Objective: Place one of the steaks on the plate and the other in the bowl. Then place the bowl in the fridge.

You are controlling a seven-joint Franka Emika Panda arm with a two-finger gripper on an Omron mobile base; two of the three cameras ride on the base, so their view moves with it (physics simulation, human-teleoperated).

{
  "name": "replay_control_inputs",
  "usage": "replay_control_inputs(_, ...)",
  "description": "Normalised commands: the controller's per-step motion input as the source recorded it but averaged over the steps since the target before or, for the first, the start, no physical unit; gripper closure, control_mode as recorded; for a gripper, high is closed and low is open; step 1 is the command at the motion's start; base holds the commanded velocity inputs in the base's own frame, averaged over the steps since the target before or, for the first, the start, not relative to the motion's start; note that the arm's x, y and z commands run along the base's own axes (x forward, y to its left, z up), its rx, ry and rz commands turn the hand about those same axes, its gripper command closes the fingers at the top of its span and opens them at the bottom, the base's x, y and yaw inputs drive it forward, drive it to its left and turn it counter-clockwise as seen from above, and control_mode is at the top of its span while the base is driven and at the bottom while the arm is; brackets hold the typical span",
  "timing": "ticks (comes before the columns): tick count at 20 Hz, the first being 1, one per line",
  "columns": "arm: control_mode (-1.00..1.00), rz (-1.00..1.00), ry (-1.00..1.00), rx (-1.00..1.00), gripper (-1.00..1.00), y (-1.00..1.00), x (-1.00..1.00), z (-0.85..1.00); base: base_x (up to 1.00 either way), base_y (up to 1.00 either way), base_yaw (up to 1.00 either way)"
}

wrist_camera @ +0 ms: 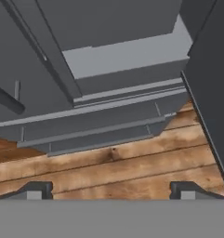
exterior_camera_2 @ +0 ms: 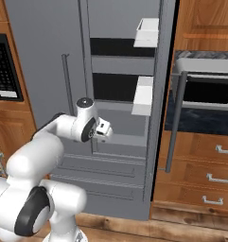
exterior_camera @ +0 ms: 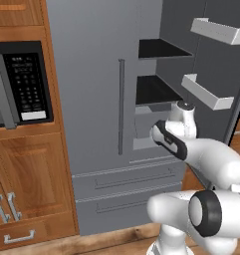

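The grey steel fridge (exterior_camera: 91, 74) stands right in front of me, its left door shut and its right door (exterior_camera_2: 159, 104) swung open. Inside are black shelves (exterior_camera: 159, 49); white bins (exterior_camera: 206, 92) hang on the open door. My gripper (wrist_camera: 111, 190) is open and holds nothing. It hangs in front of the open compartment, at about the height of its bottom ledge, and points down at the fridge's lower drawers (wrist_camera: 99, 128) and the floor. In the right base view the hand (exterior_camera_2: 104, 129) sits just left of the open door. The steaks, the plate and the bowl are out of view.
A black-fronted microwave (exterior_camera: 23, 82) sits in wooden cabinets (exterior_camera: 27, 169) left of the fridge. A toaster oven (exterior_camera_2: 205, 92) and wooden drawers (exterior_camera_2: 205, 165) lie right of the open door. Wooden floor (wrist_camera: 113, 167) runs below the drawers.
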Motion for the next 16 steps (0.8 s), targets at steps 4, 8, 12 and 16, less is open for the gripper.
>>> replay_control_inputs(4, -1.0, 0.16, -0.19, -0.05, -1.0, 0.57, 0.04, 0.06, 0.0, 0.0, 0.0)
replay_control_inputs(8, -1.0, 0.01, -0.01, -0.13, -1.0, 0.71, 0.26, 0.38, 0.0, 0.0, 0.0)
replay_control_inputs(12, -1.0, -0.1, -0.08, -0.03, -1.0, 0.79, 0.06, 0.07, 0.0, 0.0, 0.0)
replay_control_inputs(16, -1.0, -0.18, -0.31, 0.0, -1.0, 0.78, 0.3, 0.0, 0.0, 0.0, 0.0)
